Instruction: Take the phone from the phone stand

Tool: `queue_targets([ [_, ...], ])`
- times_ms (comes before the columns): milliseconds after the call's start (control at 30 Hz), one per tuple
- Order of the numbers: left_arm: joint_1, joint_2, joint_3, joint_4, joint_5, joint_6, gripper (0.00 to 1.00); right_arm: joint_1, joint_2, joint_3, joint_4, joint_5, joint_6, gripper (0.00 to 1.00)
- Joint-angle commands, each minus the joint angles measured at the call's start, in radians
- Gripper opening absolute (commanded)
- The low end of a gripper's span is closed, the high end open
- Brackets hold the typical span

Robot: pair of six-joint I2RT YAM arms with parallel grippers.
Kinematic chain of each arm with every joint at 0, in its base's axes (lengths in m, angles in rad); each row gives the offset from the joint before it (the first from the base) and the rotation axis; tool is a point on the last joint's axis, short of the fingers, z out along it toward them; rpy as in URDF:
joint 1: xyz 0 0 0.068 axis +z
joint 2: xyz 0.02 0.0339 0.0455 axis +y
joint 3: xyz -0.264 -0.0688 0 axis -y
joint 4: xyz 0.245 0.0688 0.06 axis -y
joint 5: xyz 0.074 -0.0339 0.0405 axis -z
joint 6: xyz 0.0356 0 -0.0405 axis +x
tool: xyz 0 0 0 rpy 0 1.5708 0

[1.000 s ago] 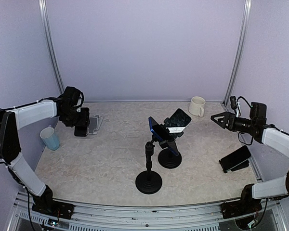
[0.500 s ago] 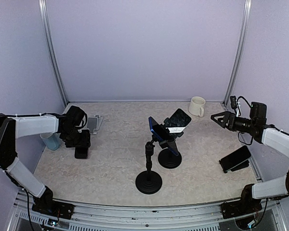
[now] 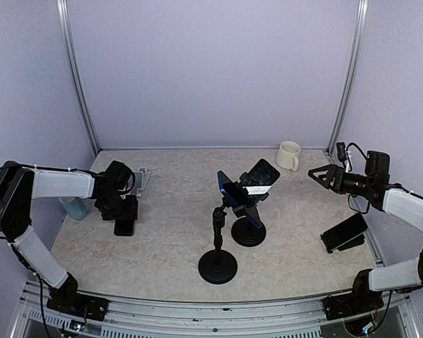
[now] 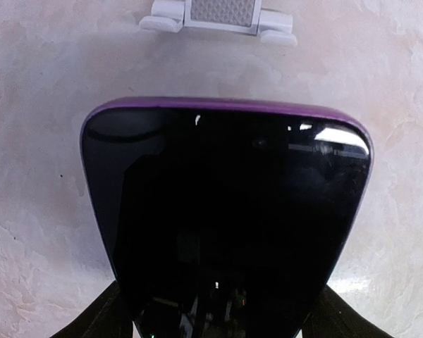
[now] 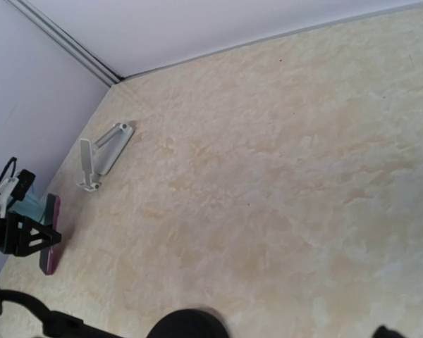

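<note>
Gripping glossy black, purple-edged phone (image 4: 225, 211) upright in left hand (image 3: 123, 211), off white folding stand (image 4: 222, 13) (just behind), low over beige marbled table (image 3: 176, 232); right hand (image 3: 316, 173) spread empty. Risks toppling screen-up if released upright.

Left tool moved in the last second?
Yes. The left tool, gripping the purple phone, has come toward the near edge of the table, away from the white phone stand.
</note>
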State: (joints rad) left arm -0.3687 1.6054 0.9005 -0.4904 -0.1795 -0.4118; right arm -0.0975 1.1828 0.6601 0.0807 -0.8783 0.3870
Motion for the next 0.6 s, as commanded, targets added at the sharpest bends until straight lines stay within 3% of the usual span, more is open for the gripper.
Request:
queue_targets([
  [0, -0.008, 0.032, -0.013, 0.058, -0.036, -0.013, 0.61, 0.01, -0.025, -0.011, 0.016, 0.006, 0.003, 1.0],
  [567, -0.015, 0.088, -0.031, 0.05, -0.102, 0.015, 0.74, 0.021, -0.008, -0.007, 0.014, 0.019, -0.003, 1.0],
])
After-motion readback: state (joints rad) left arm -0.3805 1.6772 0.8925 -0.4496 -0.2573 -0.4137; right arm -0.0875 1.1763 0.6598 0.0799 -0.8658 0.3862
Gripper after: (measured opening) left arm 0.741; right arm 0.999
